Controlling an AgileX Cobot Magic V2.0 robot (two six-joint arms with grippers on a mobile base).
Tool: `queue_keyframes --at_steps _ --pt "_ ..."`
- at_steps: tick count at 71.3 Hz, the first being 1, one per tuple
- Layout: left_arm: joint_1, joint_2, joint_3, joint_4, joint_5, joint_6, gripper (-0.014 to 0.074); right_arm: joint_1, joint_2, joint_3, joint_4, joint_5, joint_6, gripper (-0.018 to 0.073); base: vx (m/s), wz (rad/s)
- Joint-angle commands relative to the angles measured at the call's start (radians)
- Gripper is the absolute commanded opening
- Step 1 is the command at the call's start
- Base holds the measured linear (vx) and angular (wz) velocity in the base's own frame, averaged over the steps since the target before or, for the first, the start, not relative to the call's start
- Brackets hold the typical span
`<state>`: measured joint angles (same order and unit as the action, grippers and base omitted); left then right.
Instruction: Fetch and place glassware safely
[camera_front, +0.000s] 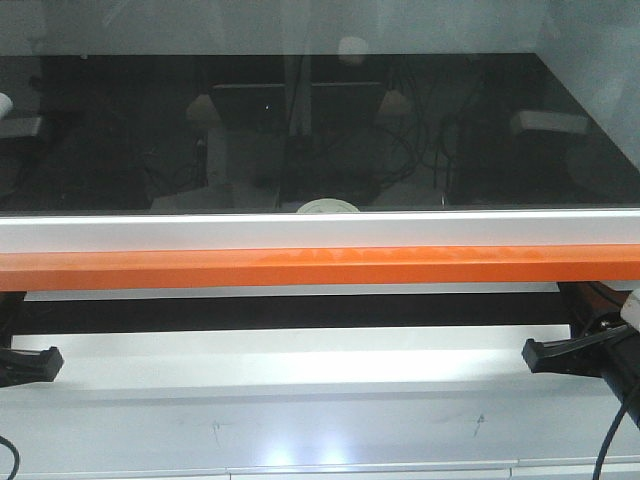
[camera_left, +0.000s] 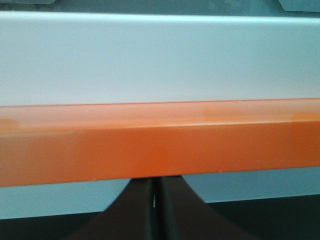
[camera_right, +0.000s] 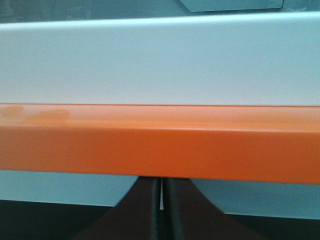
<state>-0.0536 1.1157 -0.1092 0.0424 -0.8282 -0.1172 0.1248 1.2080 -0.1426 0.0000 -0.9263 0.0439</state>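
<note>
Only the cream-white lid of the glassware (camera_front: 327, 207) shows, behind the dark glass pane, just above the white frame at the middle. Below the frame runs a long orange bar (camera_front: 320, 267). My left gripper (camera_front: 40, 362) sits under the bar's left end and my right gripper (camera_front: 545, 355) under its right end. In the left wrist view the left gripper (camera_left: 155, 182) is shut, tips right below the orange bar (camera_left: 160, 145). The right gripper (camera_right: 161, 182) is likewise shut beneath the orange bar (camera_right: 160, 145), with a hairline slit between its fingers. Neither holds anything.
A white frame strip (camera_front: 320, 232) lies between the glass pane (camera_front: 320, 130) and the bar. The pane reflects cables and equipment. A white ledge (camera_front: 300, 365) runs beneath the grippers. A black cable (camera_front: 612, 440) hangs at the right.
</note>
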Motion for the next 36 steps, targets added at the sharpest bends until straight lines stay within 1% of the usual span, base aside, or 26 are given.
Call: queue_keyframes --at_steps 1,7,13,25,31,36 --pt "-0.001 -0.017 -0.053 0.018 -0.214 -0.025 -0.0008 -0.001 -0.017 -0.04 -0.012 -0.181 0.0 -0.0001 0.0 0.0" --pt "-0.001 -0.017 -0.055 0.039 -0.22 -0.032 -0.0008 -0.001 -0.025 -0.048 -0.014 -0.173 0.005 -0.0001 0.0 0.0" --pt "-0.001 -0.017 -0.055 0.034 -0.225 -0.032 -0.0008 -0.001 -0.051 -0.062 -0.037 -0.155 0.01 -0.0001 0.0 0.0" --pt "-0.001 -0.017 -0.062 0.033 -0.217 -0.033 -0.0008 -0.001 -0.119 -0.098 -0.038 -0.087 0.02 -0.0001 0.0 0.0" --pt "-0.001 -0.034 -0.089 0.035 -0.159 -0.035 -0.0008 -0.001 -0.145 -0.117 -0.038 -0.045 0.017 -0.0001 0.0 0.0" --pt "-0.001 -0.06 -0.119 0.035 -0.089 -0.034 -0.0008 -0.001 -0.156 -0.127 -0.038 -0.015 0.017 -0.0001 0.0 0.0"
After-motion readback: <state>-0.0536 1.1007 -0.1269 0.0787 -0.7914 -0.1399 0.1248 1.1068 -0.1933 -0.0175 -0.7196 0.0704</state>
